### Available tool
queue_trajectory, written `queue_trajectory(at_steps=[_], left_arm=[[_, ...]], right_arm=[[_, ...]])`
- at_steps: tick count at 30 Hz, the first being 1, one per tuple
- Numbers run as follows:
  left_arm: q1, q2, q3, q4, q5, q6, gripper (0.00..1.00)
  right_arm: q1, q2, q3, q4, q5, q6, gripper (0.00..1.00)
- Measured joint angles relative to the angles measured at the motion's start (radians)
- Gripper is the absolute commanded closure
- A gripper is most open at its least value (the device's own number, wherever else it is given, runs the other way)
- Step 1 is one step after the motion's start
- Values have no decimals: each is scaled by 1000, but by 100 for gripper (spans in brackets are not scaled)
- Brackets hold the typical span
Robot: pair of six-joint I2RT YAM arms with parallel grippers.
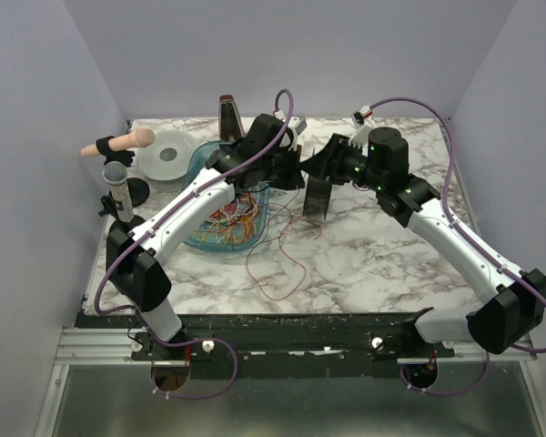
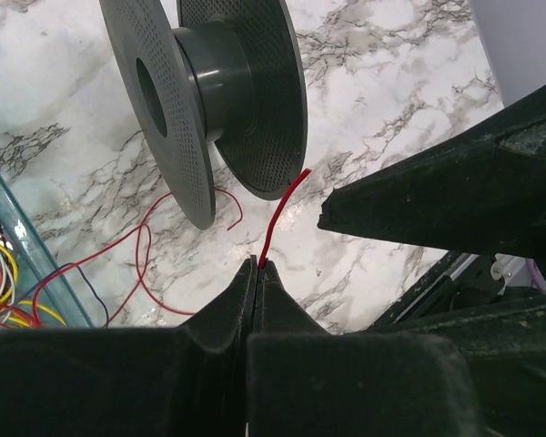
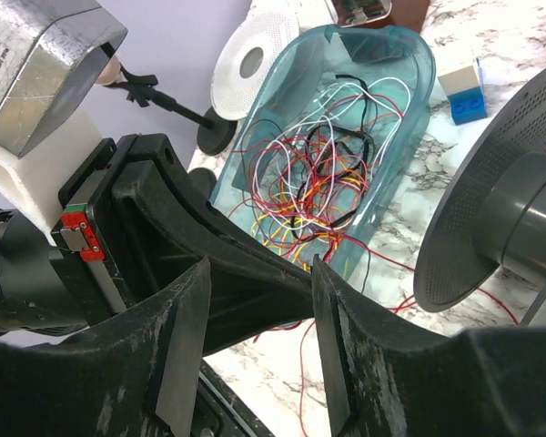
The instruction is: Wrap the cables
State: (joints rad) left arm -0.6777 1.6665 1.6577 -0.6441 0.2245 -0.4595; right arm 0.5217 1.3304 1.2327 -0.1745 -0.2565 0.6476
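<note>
Left gripper (image 2: 257, 266) was pinched shut on one red cable (image 2: 278, 214), which ran toward 1 o'clock to the rim of the grey spool (image 2: 209, 82). Right gripper (image 3: 259, 364) stood with its fingers apart. I saw the other cables (image 3: 314, 173) tangled in the teal bin (image 3: 409, 64), at 10 o'clock from the centre of the table (image 1: 373, 264). A loose red loop (image 1: 282, 264) lay at the bin's 5 o'clock.
</note>
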Motion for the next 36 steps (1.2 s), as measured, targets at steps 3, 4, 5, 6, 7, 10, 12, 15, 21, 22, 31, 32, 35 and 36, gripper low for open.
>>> queue_trajectory(at_steps=[3,4,5,6,7,10,12,15,21,22,31,32,35,36], left_arm=[[1,0,3,0,0,-6,100],[2,0,3,0,0,-6,100],[3,0,3,-1,0,-6,100],[3,0,3,-2,0,-7,100],[4,0,3,-4,0,-8,100],[6,0,3,-4,1,-10,100],[6,0,3,-3,5,-10,100],[3,0,3,-2,11,-10,100],[6,0,3,-1,10,0,100],[8,0,3,-1,10,3,100],[10,0,3,-1,11,6,100],[10,0,3,-1,11,6,100],[10,0,3,0,11,6,100],[10,0,3,0,11,6,100]], right_arm=[[0,2,-3,2,0,23,45],[0,2,-6,5,1,33,45],[0,2,-11,10,5,40,46],[0,2,-15,14,10,47,46],[-1,2,-19,17,15,55,45],[-7,-2,-28,11,43,64,40],[-13,-2,-25,-6,77,52,36],[-26,14,37,-91,151,-3,31],[-79,114,240,-245,375,-139,27],[-84,142,268,-267,401,-156,27],[-84,378,370,-377,498,-207,37],[-84,396,371,-383,504,-208,40],[-82,442,375,-392,507,-211,46],[-79,454,375,-392,507,-211,46]])
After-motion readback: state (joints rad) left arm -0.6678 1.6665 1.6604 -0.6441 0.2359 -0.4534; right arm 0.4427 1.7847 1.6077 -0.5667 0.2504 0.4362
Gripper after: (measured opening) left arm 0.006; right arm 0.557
